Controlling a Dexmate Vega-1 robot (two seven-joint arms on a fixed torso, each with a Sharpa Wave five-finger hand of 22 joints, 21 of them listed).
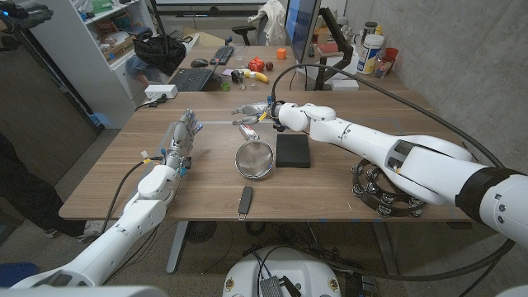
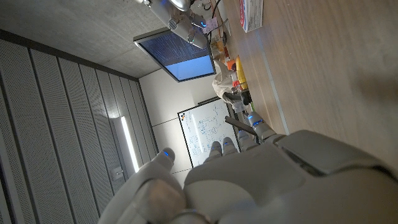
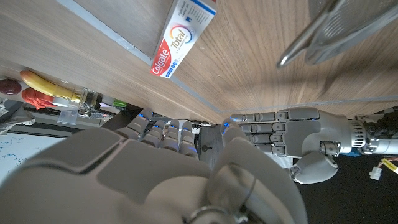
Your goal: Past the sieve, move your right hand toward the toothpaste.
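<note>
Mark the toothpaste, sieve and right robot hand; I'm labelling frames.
toothpaste (image 3: 181, 37): right wrist view, middle of box.
sieve (image 1: 254, 157): head view, mesh bowl.
right robot hand (image 1: 257, 110): head view, middle of hand.

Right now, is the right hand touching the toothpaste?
Apart. The right wrist view shows bare wood between the right hand and the toothpaste.

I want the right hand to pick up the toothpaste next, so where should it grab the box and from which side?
Grip the toothpaste across its narrow width near mid-length, coming down from above. The box lies flat on the table, long and thin, so only its long side edges offer a grip. The right hand is already beside it, with its fingers holding nothing.
</note>
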